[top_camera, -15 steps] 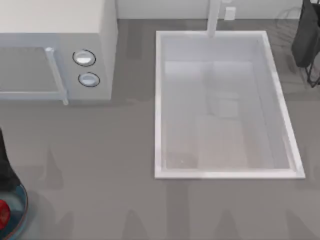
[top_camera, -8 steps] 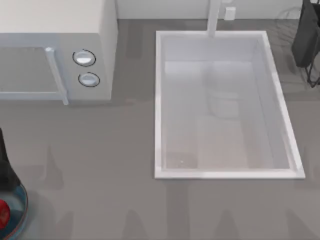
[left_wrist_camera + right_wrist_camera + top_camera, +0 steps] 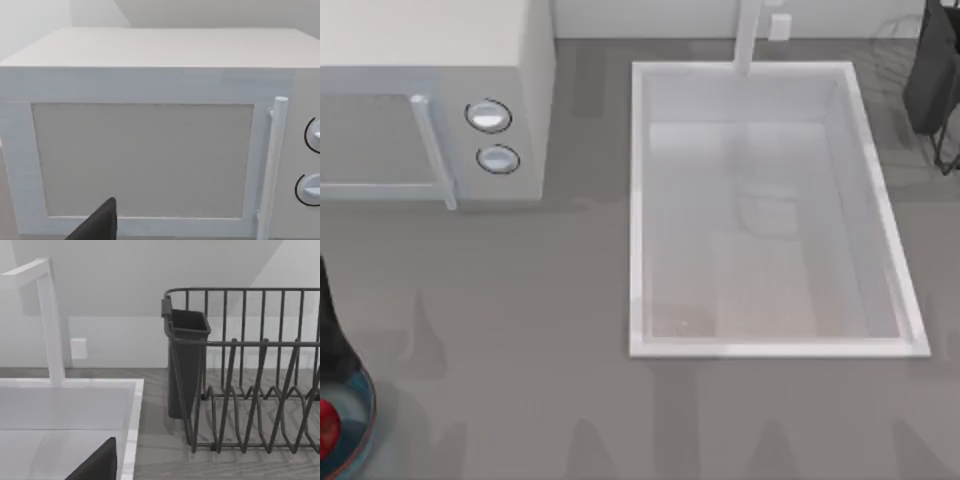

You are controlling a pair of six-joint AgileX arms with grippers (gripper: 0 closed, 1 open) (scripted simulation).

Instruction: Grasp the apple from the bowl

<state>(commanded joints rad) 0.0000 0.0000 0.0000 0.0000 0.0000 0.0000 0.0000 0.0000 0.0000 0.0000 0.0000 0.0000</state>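
Red apple (image 3: 326, 425) beneath left arm.

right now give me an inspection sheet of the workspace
surface: grey counter with a sunken white sink at the top view's right.
job's things: the apple lies in the bowl, both cut by the top view's left edge, near the front.
clutter: nothing seen.
grippers: left arm stands dark just behind the bowl; a dark part of its hand faces the microwave. A dark part of the right hand sits near the sink, facing the dish rack.
cables: nothing seen.
surroundings: white microwave, white faucet, dark wire dish rack with cutlery holder.
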